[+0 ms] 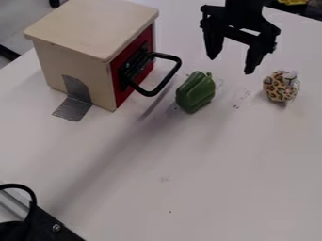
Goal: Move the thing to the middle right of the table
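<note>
Your gripper [230,66] hangs near the table's [226,174] far edge, jaws wide apart, holding nothing. Green pepper [196,92] lies between box handle [168,79] and spotted ball [279,87]; open room below both.

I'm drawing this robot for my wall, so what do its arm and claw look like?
The bit of arm at the top is plain black. The claw is black too: it has two chunky fingers that get narrower towards pointy tips, bumpy outer edges, and a bar across between them.
</note>
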You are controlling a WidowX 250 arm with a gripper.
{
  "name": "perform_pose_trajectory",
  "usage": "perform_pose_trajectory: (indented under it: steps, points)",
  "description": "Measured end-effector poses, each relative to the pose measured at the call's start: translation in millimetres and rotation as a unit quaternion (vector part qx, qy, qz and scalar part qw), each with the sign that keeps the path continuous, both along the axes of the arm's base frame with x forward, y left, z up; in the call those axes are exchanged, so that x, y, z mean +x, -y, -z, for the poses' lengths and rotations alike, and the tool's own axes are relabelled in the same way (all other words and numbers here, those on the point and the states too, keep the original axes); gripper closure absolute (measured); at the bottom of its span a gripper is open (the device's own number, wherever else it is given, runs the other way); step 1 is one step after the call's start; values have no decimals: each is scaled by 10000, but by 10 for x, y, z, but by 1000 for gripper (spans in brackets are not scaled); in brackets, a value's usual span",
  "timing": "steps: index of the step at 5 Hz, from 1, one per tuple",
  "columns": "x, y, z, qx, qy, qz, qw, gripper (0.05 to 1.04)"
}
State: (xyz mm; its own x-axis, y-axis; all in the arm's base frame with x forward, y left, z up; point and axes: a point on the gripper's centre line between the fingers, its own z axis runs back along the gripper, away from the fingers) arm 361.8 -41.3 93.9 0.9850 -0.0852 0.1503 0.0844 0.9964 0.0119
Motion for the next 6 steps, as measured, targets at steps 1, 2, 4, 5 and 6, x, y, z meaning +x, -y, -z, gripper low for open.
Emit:
perform_pose_trajectory:
  steps: [1, 2, 4, 5, 6]
  points:
    - [-23, -2, 138, 4, -201, -9, 9998, 87]
    - [129, 114, 199, -81, -150, 137, 9998, 87]
    - [519, 675, 291, -82, -8, 671, 9977, 87]
    - [721, 788, 461, 85, -35, 726, 9973, 87]
    - [865, 781, 637, 449, -306, 702, 9961, 87]
